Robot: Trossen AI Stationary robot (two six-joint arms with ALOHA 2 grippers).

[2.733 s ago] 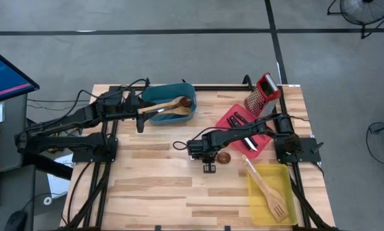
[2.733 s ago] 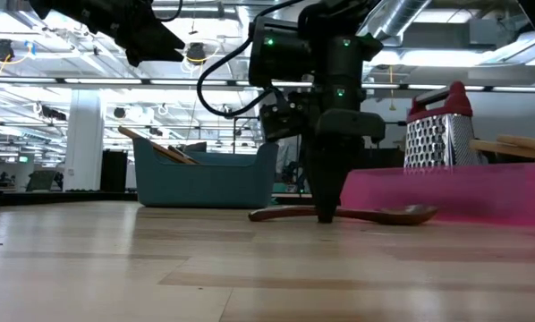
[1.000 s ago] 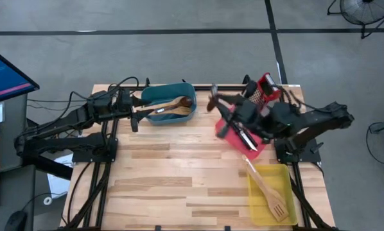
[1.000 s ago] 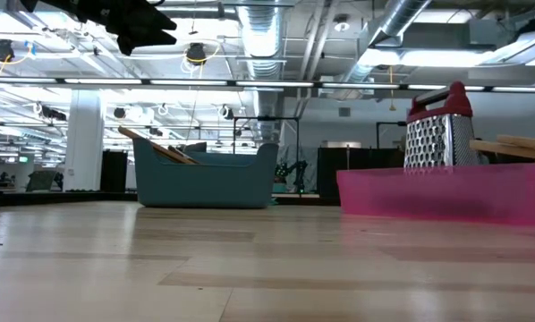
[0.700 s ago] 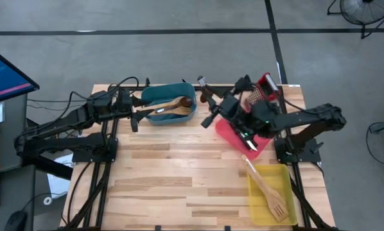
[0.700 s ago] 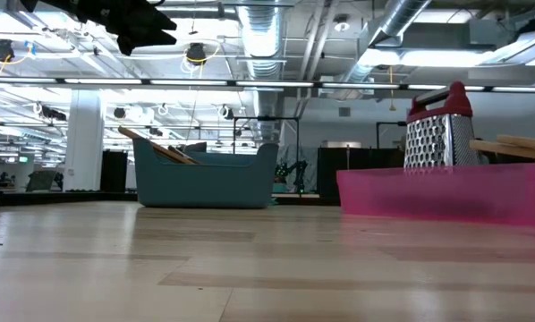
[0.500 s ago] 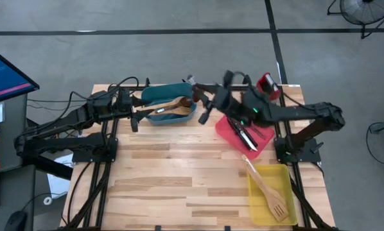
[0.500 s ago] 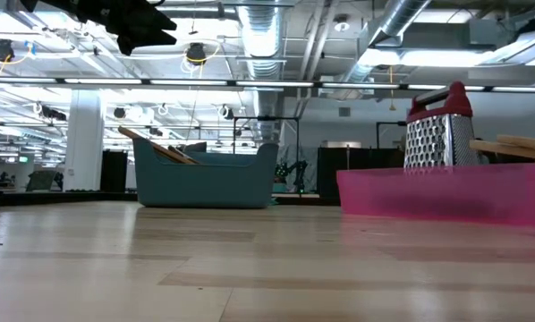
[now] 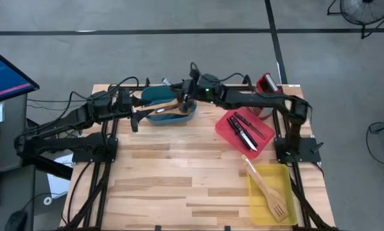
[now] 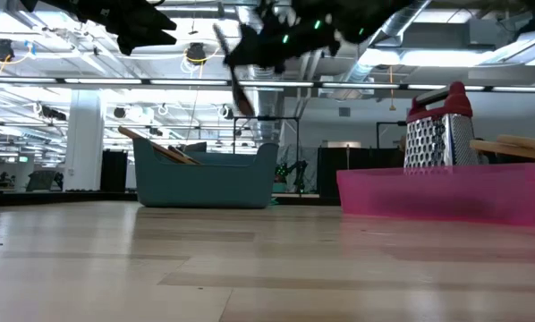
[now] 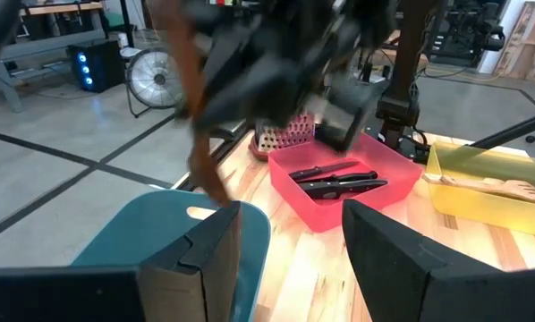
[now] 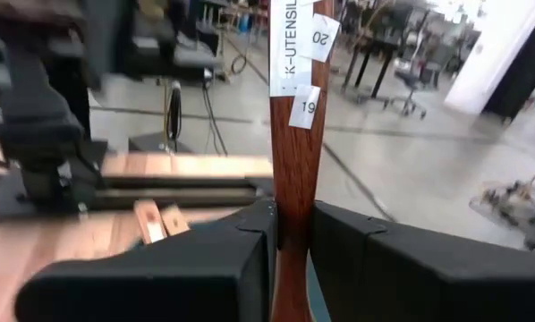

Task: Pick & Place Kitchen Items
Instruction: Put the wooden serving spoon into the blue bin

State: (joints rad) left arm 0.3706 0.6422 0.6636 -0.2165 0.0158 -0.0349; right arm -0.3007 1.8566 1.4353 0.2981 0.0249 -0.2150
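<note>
Gripping a brown spoon (image 12: 295, 134), the right gripper (image 9: 187, 96) has reached the teal bin (image 9: 155, 96).

My right tool (image 12: 292, 234) pinches a dark brown wooden spoon (image 12: 296, 134) upright, top centre; wooden utensils (image 9: 173, 106) fill the teal bin, black-handled knives (image 9: 244, 133) the red, a spatula (image 9: 266, 188) the yellow.

Teal bin (image 9: 155, 96), red bin (image 9: 225, 124), yellow bin (image 9: 259, 201), grater (image 9: 267, 84).

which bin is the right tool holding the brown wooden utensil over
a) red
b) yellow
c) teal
c: the high view shows the right tool shut on the brown wooden utensil above the teal bin.
</note>
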